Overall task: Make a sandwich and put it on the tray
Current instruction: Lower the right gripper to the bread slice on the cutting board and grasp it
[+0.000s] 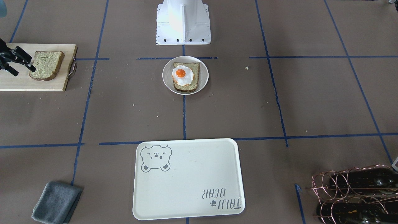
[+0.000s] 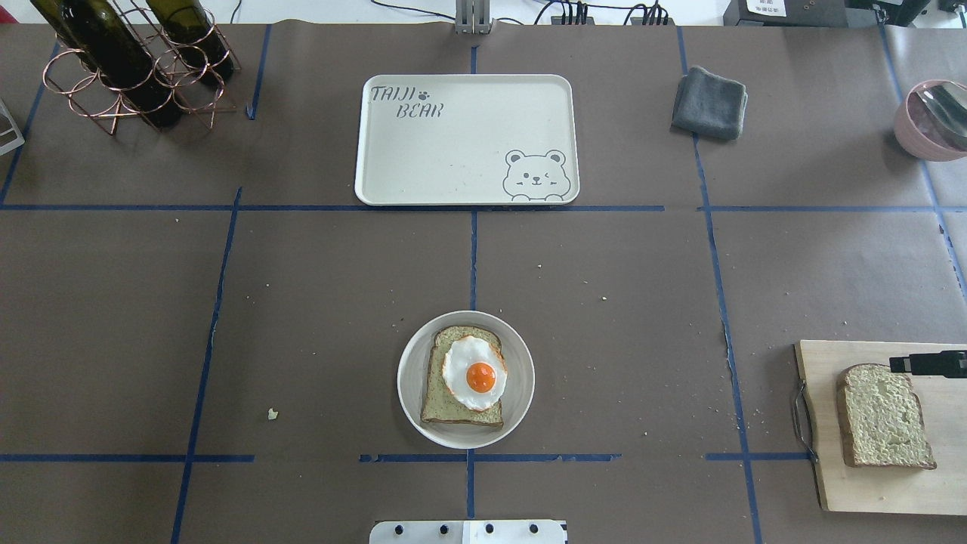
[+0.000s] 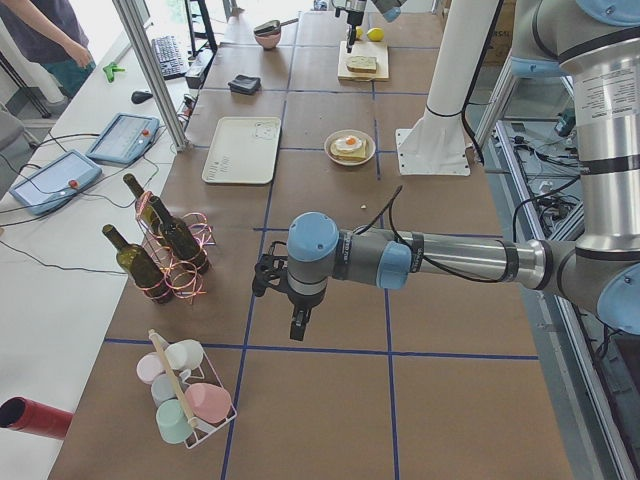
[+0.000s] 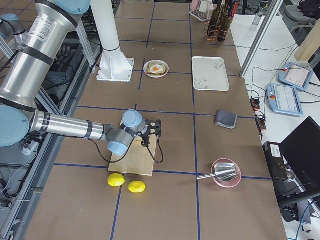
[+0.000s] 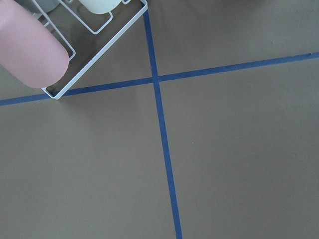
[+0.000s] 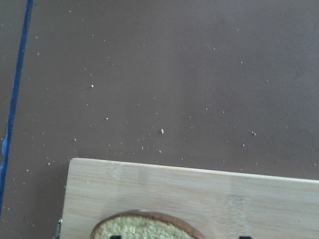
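Observation:
One bread slice (image 1: 46, 65) lies on the wooden cutting board (image 1: 18, 84) at the robot's right; it also shows in the overhead view (image 2: 884, 415) and at the bottom of the right wrist view (image 6: 144, 226). My right gripper (image 1: 25, 71) hovers at that slice's outer edge, open and empty. The second slice (image 2: 453, 397) lies on the round white plate (image 2: 408, 378) with the fried egg (image 2: 474, 372) on top. The bear tray (image 2: 453, 151) lies empty at the far side. My left gripper (image 3: 295, 300) hangs over bare table far to the left; it is open.
A grey cloth (image 2: 709, 102) lies right of the tray. A copper bottle rack (image 2: 128, 68) stands at the far left. A pink bowl (image 2: 933, 121) sits at the far right. Two lemons (image 4: 116, 180) lie beyond the board. A cup rack (image 3: 185, 395) stands near the left gripper.

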